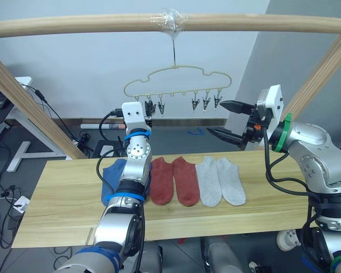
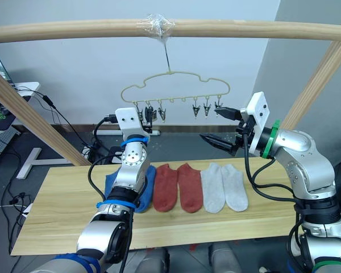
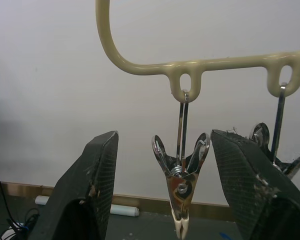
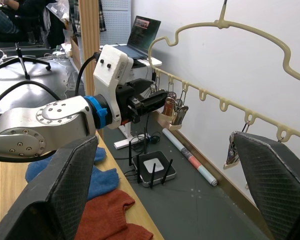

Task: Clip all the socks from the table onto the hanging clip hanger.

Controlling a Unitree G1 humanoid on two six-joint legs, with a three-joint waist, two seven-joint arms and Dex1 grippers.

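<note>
Clip hanger (image 1: 179, 79) hangs by hook from wooden pole (image 1: 74, 25) above table (image 1: 57, 199); silver clips (image 1: 206, 103) along its bottom bar carry no socks; L gripper (image 3: 165, 200) raised at hanger's left end, fingers apart w/ one clip (image 3: 181, 187) hanging between them, not pinched; R gripper (image 1: 230, 120) up near hanger's right end, fingers wide apart, holding nothing; on table lie blue socks (image 2: 141, 193) partly behind L arm, red socks (image 1: 175, 180) beside, grey socks (image 1: 220, 181) next.
</note>
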